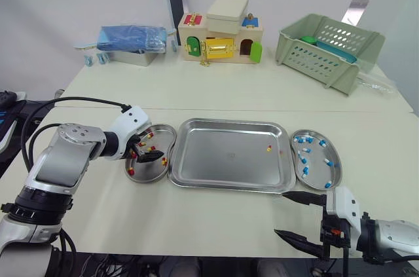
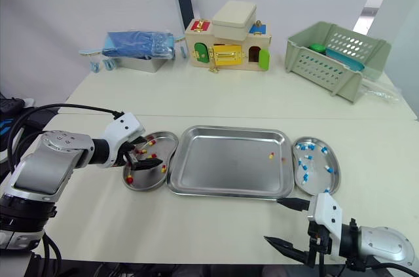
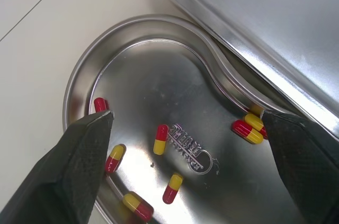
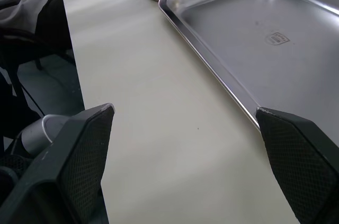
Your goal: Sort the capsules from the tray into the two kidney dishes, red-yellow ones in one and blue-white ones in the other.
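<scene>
1. We see the left arm bent at the elbow, its forearm turned in over the table (image 1: 216, 224). The left gripper (image 1: 148, 153) points rightward and down into the left dish (image 1: 145, 174).
2. Its fingers (image 3: 79, 171) are spread wide and have hold of nothing. One tip is near the dish's outer rim, the other near the rim next to the tray (image 1: 222, 166). We cannot tell whether the tips touch the metal.
3. Red-yellow capsules (image 3: 160, 139) lie loose on the floor of the left dish, several of them between the two fingers.
4. The right arm lies low along the table's near edge. The right gripper (image 1: 285, 214) points leftward, about level with the tabletop, just in front of the tray's near right corner.
5. Its fingers (image 4: 79, 155) gape wide and grip nothing.
6. Blue-white capsules (image 1: 305, 158) lie in the right dish (image 1: 336, 175), just beside the tray's right side.
7. A lone capsule (image 1: 268, 148), red and yellow, lies on the tray toward its right end. Next to it is a small reddish speck (image 1: 280, 153) that we cannot make out.
</scene>
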Robot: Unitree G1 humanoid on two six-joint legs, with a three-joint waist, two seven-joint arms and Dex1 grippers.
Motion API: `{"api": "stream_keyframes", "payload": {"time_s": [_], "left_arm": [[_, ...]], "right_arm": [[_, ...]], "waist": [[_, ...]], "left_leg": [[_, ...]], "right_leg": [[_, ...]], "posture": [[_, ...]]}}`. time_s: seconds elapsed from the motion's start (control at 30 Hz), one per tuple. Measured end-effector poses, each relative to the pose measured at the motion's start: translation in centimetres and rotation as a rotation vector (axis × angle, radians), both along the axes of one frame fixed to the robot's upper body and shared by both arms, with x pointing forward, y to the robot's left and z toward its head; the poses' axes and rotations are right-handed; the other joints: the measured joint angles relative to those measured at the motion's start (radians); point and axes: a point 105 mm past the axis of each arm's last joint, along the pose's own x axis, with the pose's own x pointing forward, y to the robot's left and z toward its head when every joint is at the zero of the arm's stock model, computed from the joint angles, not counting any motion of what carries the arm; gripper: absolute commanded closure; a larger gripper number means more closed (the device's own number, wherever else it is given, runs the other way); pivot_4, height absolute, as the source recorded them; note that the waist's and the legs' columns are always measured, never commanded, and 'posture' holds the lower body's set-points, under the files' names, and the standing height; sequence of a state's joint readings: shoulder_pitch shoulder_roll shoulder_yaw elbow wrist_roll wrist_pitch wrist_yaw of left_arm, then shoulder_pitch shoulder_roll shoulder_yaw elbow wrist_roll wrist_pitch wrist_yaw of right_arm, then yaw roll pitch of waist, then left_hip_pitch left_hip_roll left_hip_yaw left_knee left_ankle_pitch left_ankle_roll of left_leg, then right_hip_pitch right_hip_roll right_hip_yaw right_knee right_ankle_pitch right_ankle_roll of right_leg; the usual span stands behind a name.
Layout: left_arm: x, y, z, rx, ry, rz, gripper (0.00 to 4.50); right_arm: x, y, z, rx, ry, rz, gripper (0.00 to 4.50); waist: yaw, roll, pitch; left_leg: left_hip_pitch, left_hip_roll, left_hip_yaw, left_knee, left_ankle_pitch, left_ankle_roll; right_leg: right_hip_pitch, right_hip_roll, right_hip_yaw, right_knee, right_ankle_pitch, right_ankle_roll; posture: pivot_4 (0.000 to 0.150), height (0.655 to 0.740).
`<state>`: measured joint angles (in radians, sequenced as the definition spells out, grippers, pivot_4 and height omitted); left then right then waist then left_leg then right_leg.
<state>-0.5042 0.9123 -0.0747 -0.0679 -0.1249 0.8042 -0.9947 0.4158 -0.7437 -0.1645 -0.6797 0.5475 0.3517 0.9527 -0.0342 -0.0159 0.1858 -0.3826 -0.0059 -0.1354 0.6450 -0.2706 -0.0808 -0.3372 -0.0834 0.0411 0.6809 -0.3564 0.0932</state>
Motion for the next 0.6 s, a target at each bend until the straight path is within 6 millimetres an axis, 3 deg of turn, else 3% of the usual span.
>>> {"api": "stream_keyframes", "payload": {"time_s": [0.1,0.2,0.37,0.6], "left_arm": [[-0.5,0.0,0.3,-0.069,0.005,-0.019,0.03],[-1.5,1.2,1.0,-0.132,-0.013,-0.009,0.03],[-5.3,7.6,0.6,-0.058,-0.021,0.13,0.03],[-11.6,14.1,-1.1,-0.029,-0.01,0.36,0.03]], "right_arm": [[0.4,-1.3,0.4,-0.015,0.022,-0.029,0.0],[1.2,-3.6,0.9,-0.051,0.022,-0.093,0.0],[2.0,-8.4,1.4,-0.122,0.086,-0.205,0.0],[4.7,-14.7,1.8,-0.18,0.072,-0.386,0.0]], "waist": [[-0.003,0.0,0.0],[-0.007,0.0,0.0],[-0.02,0.0,0.0],[-0.017,0.0,0.0]], "left_leg": [[0.0,0.0,0.0,0.0,0.0,0.0],[0.0,0.0,0.0,0.0,0.0,0.0],[0.001,0.001,0.001,-0.002,0.0,0.001],[0.001,0.0,0.002,-0.002,0.0,0.001]], "right_leg": [[0.0,0.0,0.0,0.0,0.0,0.0],[0.0,0.0,0.0,0.0,0.0,0.0],[0.0,0.0,0.001,-0.001,0.0,0.0],[0.0,-0.001,0.001,-0.001,0.0,0.0]], "posture": [[0.15,0.74],[0.15,0.74],[0.15,0.74],[0.15,0.74]]}}
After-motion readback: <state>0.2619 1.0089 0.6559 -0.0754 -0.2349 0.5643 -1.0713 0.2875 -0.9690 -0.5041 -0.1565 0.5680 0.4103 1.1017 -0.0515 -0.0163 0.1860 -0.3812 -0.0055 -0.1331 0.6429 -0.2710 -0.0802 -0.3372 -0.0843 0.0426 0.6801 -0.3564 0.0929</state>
